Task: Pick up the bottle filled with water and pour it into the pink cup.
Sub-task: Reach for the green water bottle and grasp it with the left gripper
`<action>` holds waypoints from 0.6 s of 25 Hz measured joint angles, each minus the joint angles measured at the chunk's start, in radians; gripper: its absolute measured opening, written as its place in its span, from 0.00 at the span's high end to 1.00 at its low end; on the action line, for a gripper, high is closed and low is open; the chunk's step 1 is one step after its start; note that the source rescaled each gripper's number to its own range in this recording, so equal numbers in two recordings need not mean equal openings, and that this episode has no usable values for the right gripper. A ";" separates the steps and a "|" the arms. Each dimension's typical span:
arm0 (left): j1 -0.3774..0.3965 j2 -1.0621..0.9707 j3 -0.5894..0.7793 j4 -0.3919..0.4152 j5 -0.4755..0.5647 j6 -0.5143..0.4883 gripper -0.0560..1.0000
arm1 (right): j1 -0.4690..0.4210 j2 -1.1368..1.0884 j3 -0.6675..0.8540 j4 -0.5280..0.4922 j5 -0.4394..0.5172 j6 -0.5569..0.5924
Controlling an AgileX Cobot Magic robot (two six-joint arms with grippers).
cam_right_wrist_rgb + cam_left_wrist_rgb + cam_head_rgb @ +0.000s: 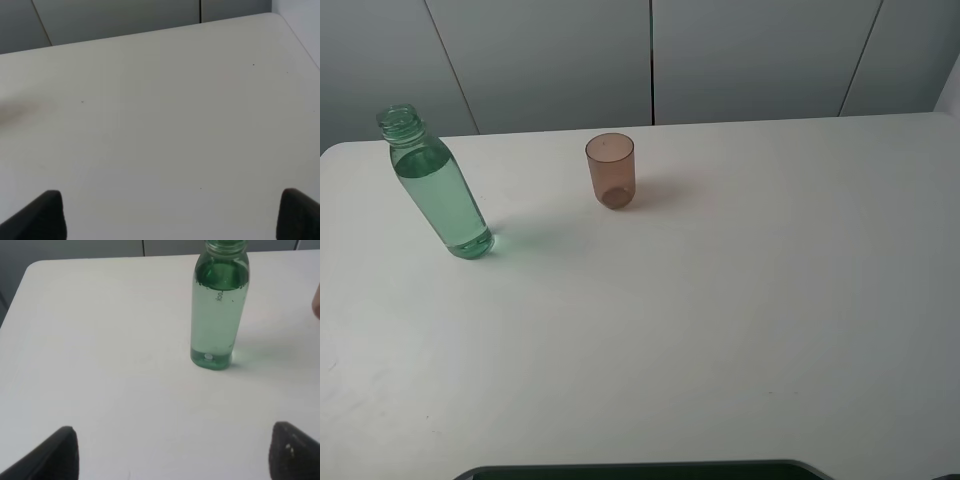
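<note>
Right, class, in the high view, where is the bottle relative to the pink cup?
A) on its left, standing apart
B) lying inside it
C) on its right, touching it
A: the bottle stands upright left of the pink cup, with bare table between them.

One bottle [440, 195] and one cup [610, 172] are seen on one white worktop [740, 320].
</note>
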 joint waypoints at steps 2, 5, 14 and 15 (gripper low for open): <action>0.000 0.000 0.000 0.000 0.000 -0.009 0.15 | 0.000 0.000 0.000 0.000 0.000 0.000; 0.000 0.000 0.000 0.000 -0.003 -0.016 0.15 | 0.000 0.000 0.000 0.000 0.000 0.000; 0.000 0.077 -0.040 0.000 -0.266 -0.016 0.15 | 0.000 0.000 0.000 0.000 0.000 0.000; 0.000 0.100 -0.040 0.000 -0.319 -0.016 0.15 | 0.000 0.000 0.000 0.000 0.000 0.000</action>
